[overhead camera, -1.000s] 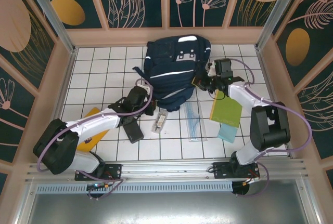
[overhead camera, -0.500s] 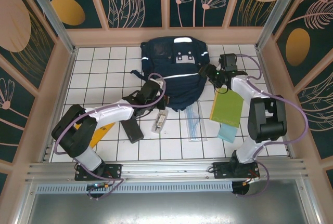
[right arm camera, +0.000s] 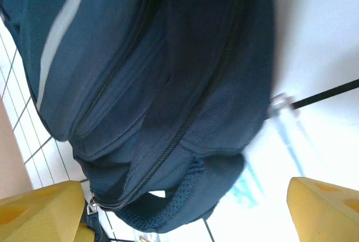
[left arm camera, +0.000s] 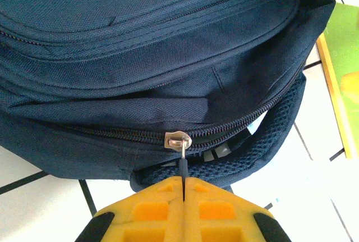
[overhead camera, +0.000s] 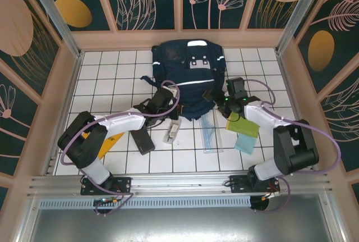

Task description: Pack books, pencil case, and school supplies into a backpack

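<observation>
Right jaws newly wide apart, off the backpack (overhead camera: 188,68), lower by its near corner

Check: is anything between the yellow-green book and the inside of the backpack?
Yes: the zipper of the backpack shows no open mouth; the left gripper, shut, pinches its pull. The yellow-green book lies beside it.

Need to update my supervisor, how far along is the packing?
Done: nothing looks packed. In hand: left gripper pinches the backpack zipper pull; right gripper is open beside it. Left: green book, pencil case, ruler, tube and pad lie on the tiles.
</observation>
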Robot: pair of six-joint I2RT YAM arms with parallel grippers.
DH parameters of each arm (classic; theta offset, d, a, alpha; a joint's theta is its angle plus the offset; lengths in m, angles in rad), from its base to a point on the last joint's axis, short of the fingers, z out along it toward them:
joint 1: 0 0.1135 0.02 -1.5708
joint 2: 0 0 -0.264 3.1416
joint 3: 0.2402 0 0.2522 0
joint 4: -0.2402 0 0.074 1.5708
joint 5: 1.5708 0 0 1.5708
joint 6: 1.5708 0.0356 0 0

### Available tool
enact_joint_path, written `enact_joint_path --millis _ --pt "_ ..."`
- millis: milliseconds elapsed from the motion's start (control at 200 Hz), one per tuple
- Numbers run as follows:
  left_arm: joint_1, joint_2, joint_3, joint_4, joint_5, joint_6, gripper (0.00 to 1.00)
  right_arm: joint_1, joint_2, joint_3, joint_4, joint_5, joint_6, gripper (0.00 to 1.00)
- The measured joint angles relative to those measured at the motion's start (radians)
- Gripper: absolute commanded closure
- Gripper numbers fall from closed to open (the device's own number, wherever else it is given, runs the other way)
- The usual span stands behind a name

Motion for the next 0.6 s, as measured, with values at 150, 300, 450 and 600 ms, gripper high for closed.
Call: enact_joint_path --millis 150,300,450,600 --pt "0.000 0.004 -0.002 -0.001 -0.018 0.015 1.00 0.021 0.103 0.001 0.091 -0.013 0.069 0.10" --pt "0.000 0.004 -0.011 -0.001 -0.057 0.030 1.00 0.021 0.175 0.025 0.137 0.003 0.104 0.60" --pt "-0.005 0.005 -0.019 -0.001 -0.102 0.041 1.00 0.017 0.180 0.027 0.142 0.027 0.107 1.00" --pt "-0.007 0.005 -0.021 0.000 -0.120 0.053 1.00 -0.006 0.173 0.027 0.139 0.028 0.092 1.00"
